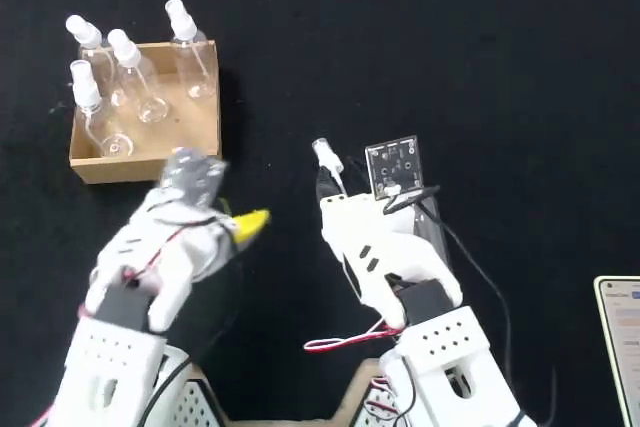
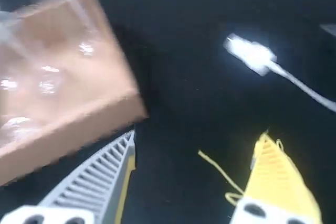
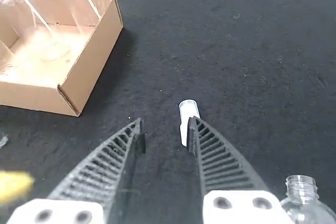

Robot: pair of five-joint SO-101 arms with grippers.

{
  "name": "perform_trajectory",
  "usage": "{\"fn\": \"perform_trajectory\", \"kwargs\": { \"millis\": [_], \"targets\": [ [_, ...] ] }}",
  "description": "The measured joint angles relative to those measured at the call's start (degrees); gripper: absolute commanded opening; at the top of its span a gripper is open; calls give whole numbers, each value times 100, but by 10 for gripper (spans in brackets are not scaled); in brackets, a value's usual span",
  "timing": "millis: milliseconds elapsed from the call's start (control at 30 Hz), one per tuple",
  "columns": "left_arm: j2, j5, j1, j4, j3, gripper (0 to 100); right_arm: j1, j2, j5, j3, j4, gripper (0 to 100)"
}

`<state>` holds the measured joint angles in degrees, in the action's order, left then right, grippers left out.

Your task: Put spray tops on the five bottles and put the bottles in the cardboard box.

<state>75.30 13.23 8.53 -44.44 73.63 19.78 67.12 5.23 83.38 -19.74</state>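
The right tool (image 3: pixel 164 124) is released, its two ribbed dark fingers spread over the table (image 1: pixel 520 97). A white spray top (image 3: pixel 187 113) lies on the black surface below and beyond the fingertips. It is partly hidden by one finger in the wrist view but touches neither, so nothing is clamped. Close behind that same finger stands an uncapped clear bottle (image 3: pixel 302 192), with its threaded neck bare.

In the high view the spray top lies about mid-table, just past the tip of the right tool, with its thin tube trailing back under the fingers.

The left tool (image 2: pixel 198 136) is also released, with one grey finger and one yellow finger set wide apart and nothing between them. It hangs just off the near right corner of the cardboard box (image 1: pixel 110 167), the grey finger on the box side and the yellow one toward the spray top.

The cardboard box sits toward the far left corner of the table. Four capped bottles (image 1: pixel 140 82) stand inside it, each clear with a white spray top on. Two are along the left wall, one is in the middle and one is at the far right corner.
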Motion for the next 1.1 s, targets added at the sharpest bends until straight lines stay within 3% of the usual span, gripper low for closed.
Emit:
{"fn": "perform_trajectory", "kwargs": {
  "millis": [233,467,800,1100],
  "targets": [
    [-2453,-308,1073,79,-1301,335,-220,0,0,0,0,136],
    [-4202,-1371,1248,141,-1916,335,-580,0,0,0,0,138],
    [-4422,-2066,1266,185,-1925,335,-571,0,0,0,0,138],
    [-4422,-2154,1284,1134,-1187,335,-571,0,0,0,0,138]
  ]
}}
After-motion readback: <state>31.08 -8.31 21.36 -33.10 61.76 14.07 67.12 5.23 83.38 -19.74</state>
